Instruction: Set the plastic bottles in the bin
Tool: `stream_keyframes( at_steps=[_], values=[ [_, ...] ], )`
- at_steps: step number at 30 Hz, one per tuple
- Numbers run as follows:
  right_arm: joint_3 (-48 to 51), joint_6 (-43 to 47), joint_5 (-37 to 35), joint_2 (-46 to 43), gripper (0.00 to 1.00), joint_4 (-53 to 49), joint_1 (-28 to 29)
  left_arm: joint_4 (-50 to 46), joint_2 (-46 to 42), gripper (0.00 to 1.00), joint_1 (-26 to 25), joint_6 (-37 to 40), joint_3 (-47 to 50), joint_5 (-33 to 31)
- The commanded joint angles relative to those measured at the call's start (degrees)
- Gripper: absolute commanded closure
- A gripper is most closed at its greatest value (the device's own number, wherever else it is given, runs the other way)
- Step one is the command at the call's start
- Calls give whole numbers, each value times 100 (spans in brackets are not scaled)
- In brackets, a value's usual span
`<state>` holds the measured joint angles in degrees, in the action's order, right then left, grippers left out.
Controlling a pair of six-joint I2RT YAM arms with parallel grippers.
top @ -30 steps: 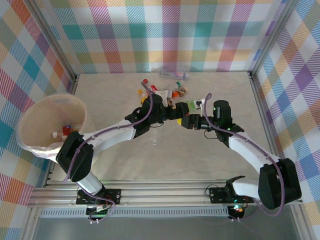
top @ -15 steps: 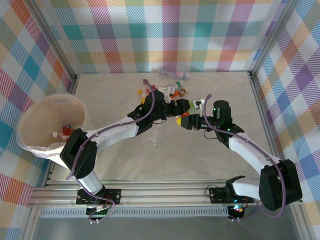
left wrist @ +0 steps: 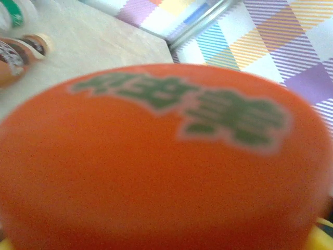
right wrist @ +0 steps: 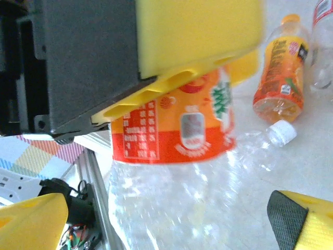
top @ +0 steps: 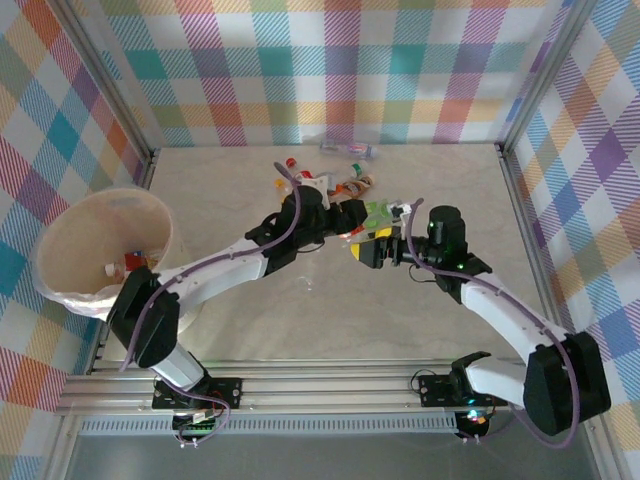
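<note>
My left claw (top: 348,220) pinches an orange-labelled bottle (right wrist: 174,130) at mid-desk (top: 400,330), and my right claw (top: 365,250) sits just beside it, fingers spread wide. Loose bottles (top: 345,183) lie scattered just behind. The bin (top: 95,225) stands well apart at the left edge.

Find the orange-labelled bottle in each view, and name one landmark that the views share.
Top external: the orange-labelled bottle is mid-table, just nearer than the loose bottles.
Left wrist: its label spans the foreground, blurred.
Right wrist: centre frame, label uppermost.
Shared landmark: the checked wall.
</note>
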<state>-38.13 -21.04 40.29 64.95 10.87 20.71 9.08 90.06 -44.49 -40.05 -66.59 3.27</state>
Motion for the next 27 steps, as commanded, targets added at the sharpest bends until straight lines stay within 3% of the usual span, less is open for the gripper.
stream_keyframes(
  at_steps=[1, 12, 22, 27],
  values=[
    [74, 381, -524, -316, 0, -153, 30, -426, -543, 56, -17, 369, 97, -745],
    [231, 531, -1818, -694, 0, -260, 30, -3113, -1683, 56, -24, 1283, -563, -2591],
    [310, 549, -1916, -591, 0, 46, 30, -4385, -2659, 56, -11, 2135, -1280, -4025],
    [306, 531, -1804, -511, 0, 156, 32, -4960, -2903, 56, 49, 2179, -1696, -5506]
  ],
)
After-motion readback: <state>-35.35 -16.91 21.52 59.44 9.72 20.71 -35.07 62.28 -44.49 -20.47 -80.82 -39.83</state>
